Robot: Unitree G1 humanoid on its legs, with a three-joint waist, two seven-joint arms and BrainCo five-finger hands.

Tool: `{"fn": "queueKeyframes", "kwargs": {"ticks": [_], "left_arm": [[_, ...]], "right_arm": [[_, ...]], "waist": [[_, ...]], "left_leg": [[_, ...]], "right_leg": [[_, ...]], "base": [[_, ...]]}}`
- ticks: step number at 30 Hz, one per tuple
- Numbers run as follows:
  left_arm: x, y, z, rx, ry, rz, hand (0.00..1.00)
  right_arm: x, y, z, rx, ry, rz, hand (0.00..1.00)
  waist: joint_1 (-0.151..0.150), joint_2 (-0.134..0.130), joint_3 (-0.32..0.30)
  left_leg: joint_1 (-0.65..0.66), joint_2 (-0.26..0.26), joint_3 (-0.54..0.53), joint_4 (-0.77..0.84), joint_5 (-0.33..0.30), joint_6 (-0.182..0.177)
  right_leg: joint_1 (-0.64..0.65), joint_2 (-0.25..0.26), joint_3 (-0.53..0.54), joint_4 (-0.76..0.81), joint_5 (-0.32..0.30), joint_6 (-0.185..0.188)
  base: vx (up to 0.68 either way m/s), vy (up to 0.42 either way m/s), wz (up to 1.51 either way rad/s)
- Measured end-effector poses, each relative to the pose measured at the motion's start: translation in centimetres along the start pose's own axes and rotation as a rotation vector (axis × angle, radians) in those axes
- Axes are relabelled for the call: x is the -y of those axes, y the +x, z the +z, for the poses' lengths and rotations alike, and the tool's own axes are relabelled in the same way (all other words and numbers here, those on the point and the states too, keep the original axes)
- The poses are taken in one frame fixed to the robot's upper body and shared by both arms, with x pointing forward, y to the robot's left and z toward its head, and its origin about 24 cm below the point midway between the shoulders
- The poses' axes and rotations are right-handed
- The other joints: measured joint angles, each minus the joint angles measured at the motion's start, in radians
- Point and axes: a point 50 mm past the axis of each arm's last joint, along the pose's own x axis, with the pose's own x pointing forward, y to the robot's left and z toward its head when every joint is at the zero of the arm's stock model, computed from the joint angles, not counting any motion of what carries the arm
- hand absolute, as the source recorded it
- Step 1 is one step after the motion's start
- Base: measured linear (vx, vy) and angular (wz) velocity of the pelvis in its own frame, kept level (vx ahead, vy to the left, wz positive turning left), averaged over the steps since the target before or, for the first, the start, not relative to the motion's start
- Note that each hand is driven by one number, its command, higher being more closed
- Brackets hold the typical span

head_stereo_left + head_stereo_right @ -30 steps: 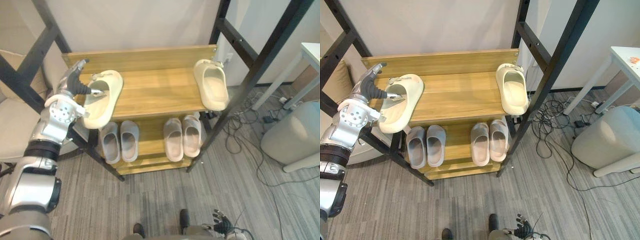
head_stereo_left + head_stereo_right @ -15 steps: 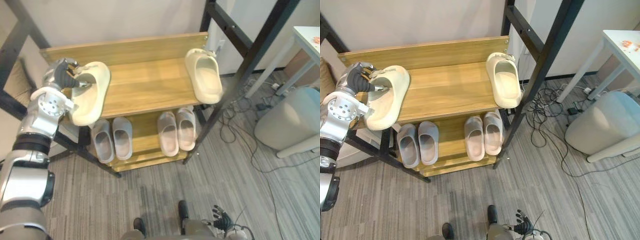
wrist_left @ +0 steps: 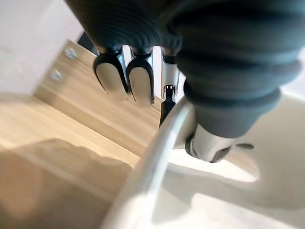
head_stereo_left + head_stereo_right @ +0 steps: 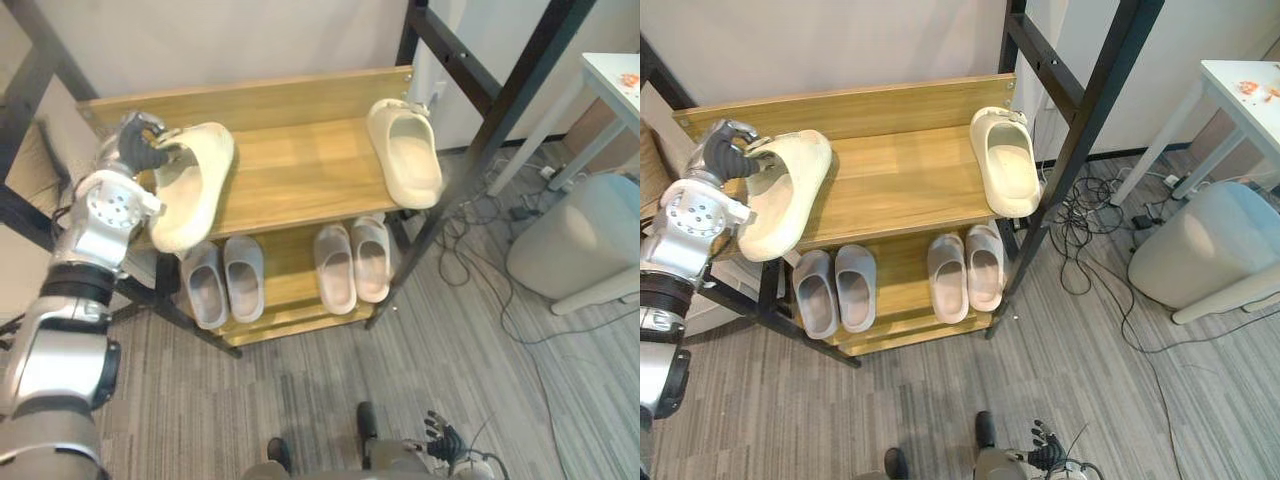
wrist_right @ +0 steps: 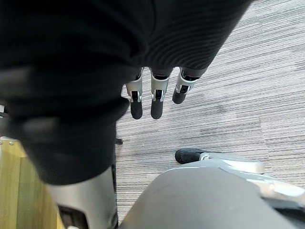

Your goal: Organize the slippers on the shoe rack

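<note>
- Left eye view: our left hand [image 4: 133, 152] has tilted the cream slipper [image 4: 190, 185] since earlier.
- Left wrist view: fingers [image 3: 125, 78] clamp its rim.
- Our right hand [image 5: 153, 95] hangs relaxed.

L hand [image 4: 133, 150] clenched up high, R hand [image 4: 441, 441] slack, low.

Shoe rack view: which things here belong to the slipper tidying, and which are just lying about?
Job: cream foam slipper, pinched by the left hand; second cream slipper at the top shelf's right end; four grey slippers below; wooden, black-framed shoe rack.
Lying about: grey rounded container; white table; open right hand, idle.
</note>
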Motion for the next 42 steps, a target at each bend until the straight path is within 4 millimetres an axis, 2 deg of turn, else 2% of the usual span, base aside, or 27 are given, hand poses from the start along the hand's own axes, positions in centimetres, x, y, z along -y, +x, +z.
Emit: {"fn": "queueKeyframes", "kwargs": {"ticks": [5,12,20,24,29,34,35,38,42], "left_arm": [[2.3,0.1,1.7,0.042,-0.084,-0.009,1.0],[3.6,0.6,3.6,0.088,-0.098,-0.04,1.0],[2.7,2.2,4.7,0.059,-0.134,0.019,1.0],[2.1,2.8,5.2,0.052,-0.141,0.034,1.0],[2.1,3.5,7.2,0.095,-0.183,0.045,1.0],[2.6,3.6,8.3,0.113,-0.22,0.051,1.0],[2.5,3.7,8.3,0.114,-0.222,0.054,0.0],[1.9,4.1,9.6,0.144,-0.244,0.073,0.0],[1.8,4.3,10.1,0.143,-0.258,0.085,0.0]], "right_arm": [[0.1,0.0,0.0,0.0,0.002,-0.01,0.0],[0.5,0.0,0.1,0.005,0.021,-0.033,0.0],[1.1,0.0,0.4,0.021,0.06,-0.071,0.0],[1.3,0.0,0.7,0.034,0.068,-0.082,0.0],[1.3,0.0,0.8,0.043,0.09,-0.087,0.0],[1.3,-0.3,0.9,0.058,0.093,-0.089,0.0],[1.3,-0.3,0.9,0.059,0.093,-0.089,0.0],[1.2,-0.4,1.5,0.089,0.095,-0.092,0.0],[1.0,-0.4,1.5,0.091,0.11,-0.093,0.0]], "waist": [[-0.01,0.01,0.0],[-0.03,0.028,0.005],[-0.049,0.052,0.01],[-0.075,0.066,0.016],[-0.078,0.07,0.019],[-0.078,0.066,0.025],[-0.077,0.065,0.026],[-0.078,0.065,0.043],[-0.08,0.063,0.05]], "left_leg": [[0.0,-0.002,-0.003,0.0,0.001,0.0],[-0.001,-0.002,0.001,0.0,0.001,0.0],[-0.033,-0.002,0.039,0.001,0.0,0.0],[-0.043,-0.003,0.052,0.0,0.0,0.0],[-0.07,-0.004,0.064,0.001,0.0,0.001],[-0.071,-0.003,0.087,0.001,-0.002,0.003],[-0.072,-0.003,0.091,0.001,-0.003,0.004],[-0.084,-0.005,0.108,0.002,-0.003,0.005],[-0.084,-0.005,0.113,0.002,-0.003,0.005]], "right_leg": [[0.001,-0.002,-0.003,0.0,0.0,0.0],[-0.003,-0.002,0.001,0.0,0.0,0.0],[-0.057,0.004,0.04,0.0,0.014,-0.006],[-0.076,0.005,0.054,0.0,0.019,-0.011],[-0.112,0.006,0.077,0.0,0.031,0.0],[-0.124,0.01,0.104,0.0,0.036,0.002],[-0.127,0.01,0.107,0.0,0.037,0.002],[-0.148,0.007,0.127,0.0,0.047,0.008],[-0.15,0.006,0.13,0.0,0.048,0.009]], "base": [[0.0,0.0,0.0],[0.0,-0.002,-0.01],[0.0,-0.011,-0.14],[0.01,-0.016,-0.12],[-0.01,-0.025,-0.11],[0.0,-0.018,-0.11],[0.0,-0.016,-0.22],[-0.01,-0.018,-0.15],[0.0,-0.005,-0.05]]}}
